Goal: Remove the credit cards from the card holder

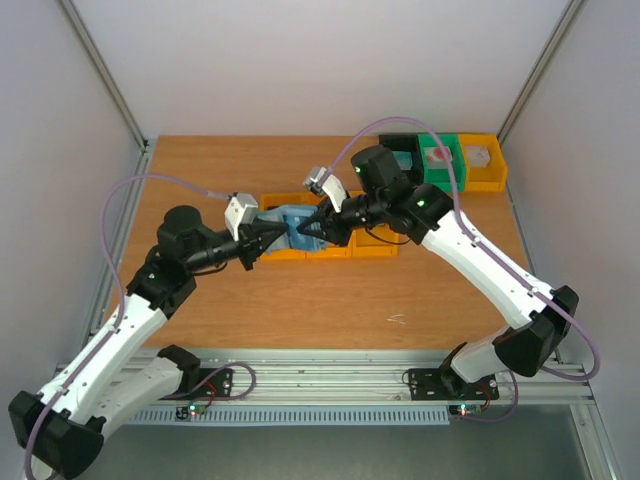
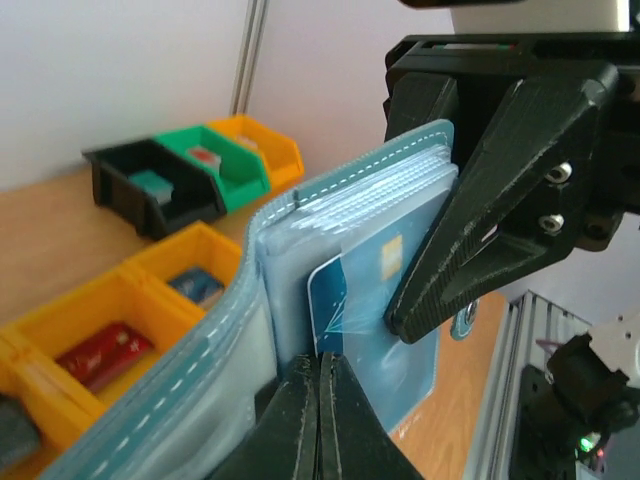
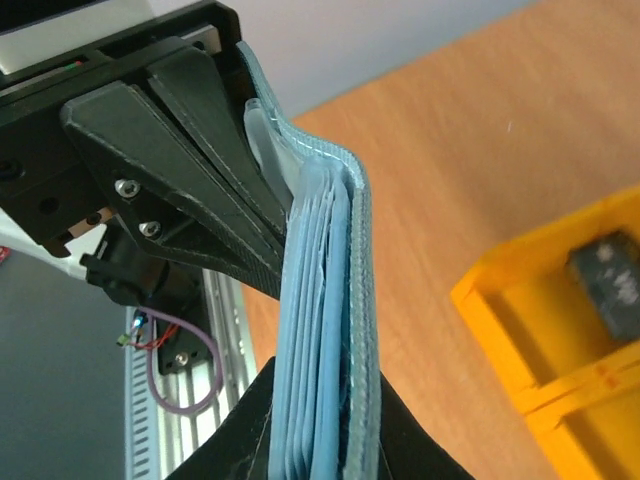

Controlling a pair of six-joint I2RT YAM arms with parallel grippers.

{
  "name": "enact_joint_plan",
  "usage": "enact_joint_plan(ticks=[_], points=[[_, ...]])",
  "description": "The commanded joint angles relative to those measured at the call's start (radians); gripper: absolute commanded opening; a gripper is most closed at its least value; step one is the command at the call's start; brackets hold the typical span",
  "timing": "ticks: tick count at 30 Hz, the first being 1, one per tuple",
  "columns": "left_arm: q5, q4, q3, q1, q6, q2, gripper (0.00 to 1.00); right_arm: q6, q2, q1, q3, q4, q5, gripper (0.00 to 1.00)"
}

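Roughly midway, by my reading, since at least 1 card is not yet out. The card holder [image 2: 300,250] is held up off the table between the 2 arms, standing on edge, and the right gripper [image 3: 315,410] is clamped across its cover and sleeves. A blue card with a chip [image 2: 375,320] sits against a clear sleeve. The left gripper [image 2: 320,385] is pinched fully together on that card's near lower corner. I cannot tell whether other sleeves hide more cards.

Just beside the holder runs a row of yellow bins [image 2: 130,290]. 1 compartment holds a red card [image 2: 100,355] and the next holds a darker bluish card [image 2: 195,285]. A grey thing [image 2: 12,430] shows in a 3rd, too cropped to name.

Well back on the table, a black bin [image 2: 105,172] holds a teal block [image 2: 150,183] and a green bin [image 2: 240,180] holds a red-white block [image 2: 205,155].

So 2 cards, perhaps 3, look delivered. What is left is to draw the chip card free and drop it into a yellow compartment.
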Motion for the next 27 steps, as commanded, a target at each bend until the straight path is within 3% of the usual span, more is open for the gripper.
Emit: enact_joint_plan(ticks=[1, 6, 11, 16, 19, 24, 27], points=[[0.023, 0.055, -0.074, 0.015, -0.017, 0.003, 0.0, 0.096, -0.011, 0.007, -0.08, 0.094, -0.198, 0.14], [0.066, 0.057, -0.125, 0.047, -0.036, -0.003, 0.0, 0.16, -0.01, -0.045, -0.166, 0.118, -0.289, 0.18], [0.097, 0.07, -0.125, 0.069, -0.041, 0.004, 0.0, 0.17, -0.032, -0.062, -0.181, 0.112, -0.31, 0.15], [0.185, 0.066, -0.098, 0.089, -0.022, 0.011, 0.0, 0.148, -0.037, -0.085, -0.136, 0.084, -0.319, 0.02], [0.278, 0.092, -0.074, 0.086, 0.018, 0.037, 0.0, 0.149, -0.015, -0.085, -0.099, 0.079, -0.342, 0.01], [0.219, 0.101, -0.043, 0.084, 0.021, 0.061, 0.01, 0.145, -0.002, -0.085, -0.054, 0.081, -0.36, 0.01], [0.242, 0.18, -0.041, 0.082, -0.02, 0.068, 0.13, 0.144, -0.002, -0.082, -0.045, 0.092, -0.35, 0.01]])
